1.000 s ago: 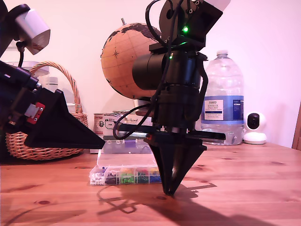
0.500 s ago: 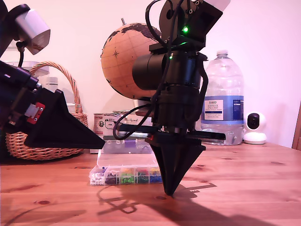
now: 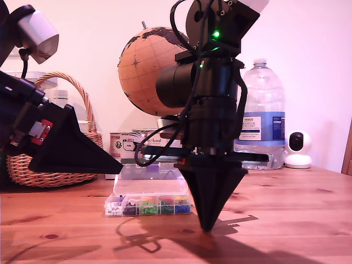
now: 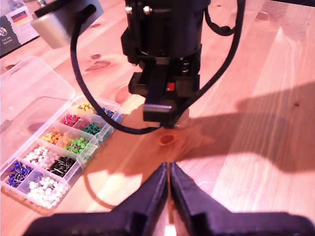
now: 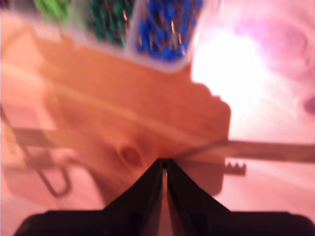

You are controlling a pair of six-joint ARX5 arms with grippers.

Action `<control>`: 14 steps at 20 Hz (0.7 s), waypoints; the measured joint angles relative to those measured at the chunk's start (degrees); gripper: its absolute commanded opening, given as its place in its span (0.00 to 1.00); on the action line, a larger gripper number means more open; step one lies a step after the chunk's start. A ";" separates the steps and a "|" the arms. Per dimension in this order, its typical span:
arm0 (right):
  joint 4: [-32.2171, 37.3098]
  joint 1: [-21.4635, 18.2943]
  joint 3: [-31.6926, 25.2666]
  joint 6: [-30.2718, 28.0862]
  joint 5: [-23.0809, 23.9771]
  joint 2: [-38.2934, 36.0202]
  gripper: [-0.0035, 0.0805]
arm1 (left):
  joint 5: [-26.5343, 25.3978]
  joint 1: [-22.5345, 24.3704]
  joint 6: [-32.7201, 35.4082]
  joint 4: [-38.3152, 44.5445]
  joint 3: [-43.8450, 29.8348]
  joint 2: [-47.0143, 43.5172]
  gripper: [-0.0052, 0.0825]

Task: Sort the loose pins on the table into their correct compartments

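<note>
My second gripper (image 3: 209, 225) points straight down with its tip at the table (image 3: 286, 220), just to the exterior view's right of the clear box of compartments (image 3: 148, 207). Its fingers (image 5: 152, 189) are pressed together beside a dark knot, and no pin can be made out between them. My first gripper (image 3: 117, 161) hovers shut above the box's left end in the exterior view, aimed at the second arm (image 4: 165, 59); its fingertips (image 4: 160, 179) meet. The compartments (image 4: 59, 147) hold clusters of coloured pin heads. The loose pins do not show.
Behind the box stand a cork globe (image 3: 144, 66), a wicker basket (image 3: 49, 159), a large water bottle (image 3: 263, 115), a white camera (image 3: 297, 148) and a printed carton (image 3: 124, 146). The box's clear lid (image 3: 147, 177) lies open towards the back.
My second gripper has shifted a little towards the exterior view's right along the table, away from the box. My first gripper has stayed put.
</note>
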 measured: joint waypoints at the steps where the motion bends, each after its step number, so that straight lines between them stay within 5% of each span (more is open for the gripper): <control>1: -0.96 0.00 1.09 -0.37 0.00 0.33 0.03 | 0.00 0.00 0.00 0.00 0.00 0.00 0.03; 8: -4.98 0.33 12.33 -3.50 0.09 0.81 0.03 | 0.00 0.00 0.00 0.00 0.00 0.00 0.03; 14: -0.70 1.70 16.74 -6.05 -0.04 0.81 0.03 | 0.00 0.00 0.00 0.00 0.00 0.00 0.03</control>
